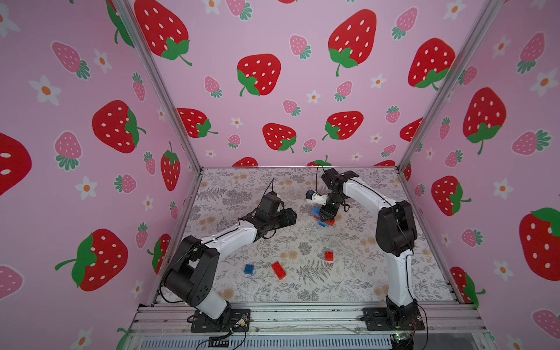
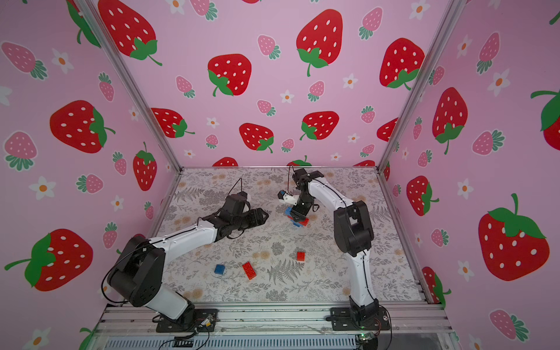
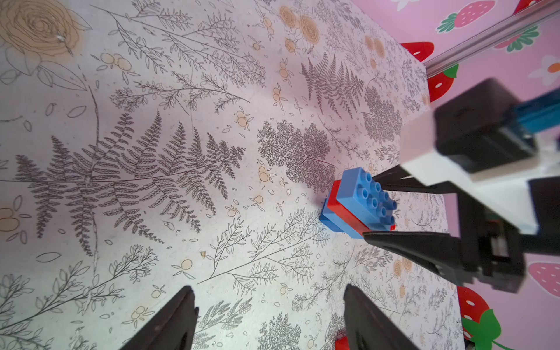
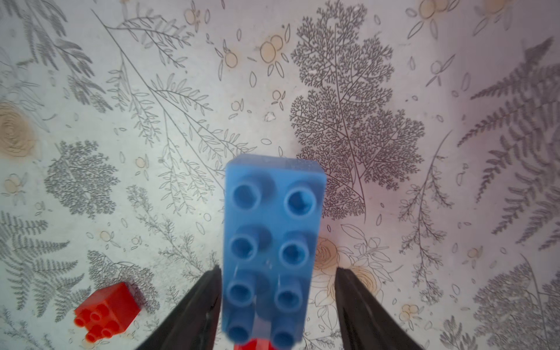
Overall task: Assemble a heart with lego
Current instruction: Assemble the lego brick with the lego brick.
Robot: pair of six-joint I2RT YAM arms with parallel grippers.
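Three pieces unplaced, lying toward the front of the table (image 1: 348, 281): blue square brick (image 1: 249, 269), long red brick (image 1: 278, 270) just beside it, red square brick (image 1: 329, 256) further right. Everything else is joined in the partial heart (image 1: 331, 223), mid-table toward the back. The left wrist view shows blue, red, blue layers (can't count the lower bricks, partly hidden).

Top piece is a long blue brick (image 4: 272, 230), seated flush as far as I can tell. Right gripper (image 4: 277, 269) straddles it with jaws parted and a clear gap on one side, so released, not clamping. Left gripper (image 3: 266, 288) is spread wide and empty, hovering beside the stack.

My read: past halfway, three placements left, and the shape doesn't read as a heart yet.
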